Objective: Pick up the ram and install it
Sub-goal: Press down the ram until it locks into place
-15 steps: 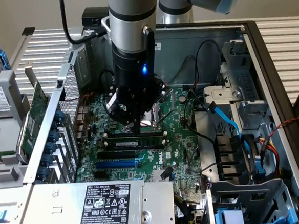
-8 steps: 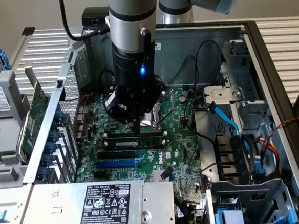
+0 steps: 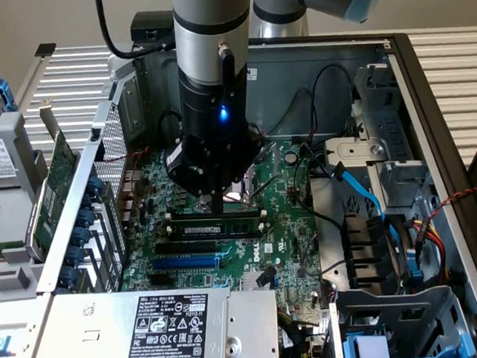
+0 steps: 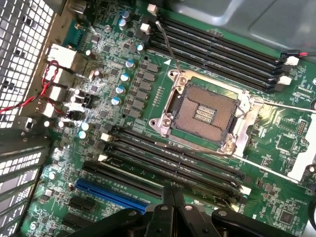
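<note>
A silver-and-black robot arm reaches straight down into an open computer case, its wrist vertical and a blue light glowing on the black housing just above the end effector. The end effector hangs low over the middle of the green motherboard, its fingers pressed together with nothing pinched between them. Their tips sit just above, perhaps touching, the upper edge of the ram; whether there is real contact cannot be told.

The ram, a long dark green stick with a pale label strip, stands on edge in a black slot near the centre of the motherboard, running lengthwise across it, directly under the end effector. Just beside it, toward the power supply at the near edge of the case, lie further black slots and a blue expansion slot.

From the wrist camera, the bare metal-framed processor socket is seen between two banks of black memory slots, with the closed black fingers at the near bank. A green expansion card leans outside the case wall at the exterior view's left, and blue cables trail by the drive bays at the exterior view's right.
</note>
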Tool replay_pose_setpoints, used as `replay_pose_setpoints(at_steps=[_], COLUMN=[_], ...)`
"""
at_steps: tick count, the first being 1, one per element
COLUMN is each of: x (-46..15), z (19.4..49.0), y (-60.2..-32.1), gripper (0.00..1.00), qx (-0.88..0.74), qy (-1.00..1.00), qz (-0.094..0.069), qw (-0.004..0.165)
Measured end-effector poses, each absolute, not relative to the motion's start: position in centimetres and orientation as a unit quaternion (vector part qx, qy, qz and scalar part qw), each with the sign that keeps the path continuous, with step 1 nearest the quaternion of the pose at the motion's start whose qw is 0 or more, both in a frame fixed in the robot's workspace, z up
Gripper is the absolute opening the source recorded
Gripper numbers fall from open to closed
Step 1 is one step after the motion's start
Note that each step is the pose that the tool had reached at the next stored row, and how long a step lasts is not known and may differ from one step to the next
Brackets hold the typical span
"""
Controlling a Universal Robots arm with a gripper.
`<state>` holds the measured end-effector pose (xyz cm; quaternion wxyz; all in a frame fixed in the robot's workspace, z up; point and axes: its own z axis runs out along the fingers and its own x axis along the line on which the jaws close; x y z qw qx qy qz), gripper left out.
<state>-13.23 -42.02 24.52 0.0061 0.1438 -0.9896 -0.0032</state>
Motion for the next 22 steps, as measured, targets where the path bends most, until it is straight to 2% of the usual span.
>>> replay_pose_setpoints(at_steps=[22], x=[-13.23], z=[24.52], y=[-42.02], gripper=[0.11], qx=[-0.02], qy=[-1.0], qz=[-0.004], qw=[0.006])
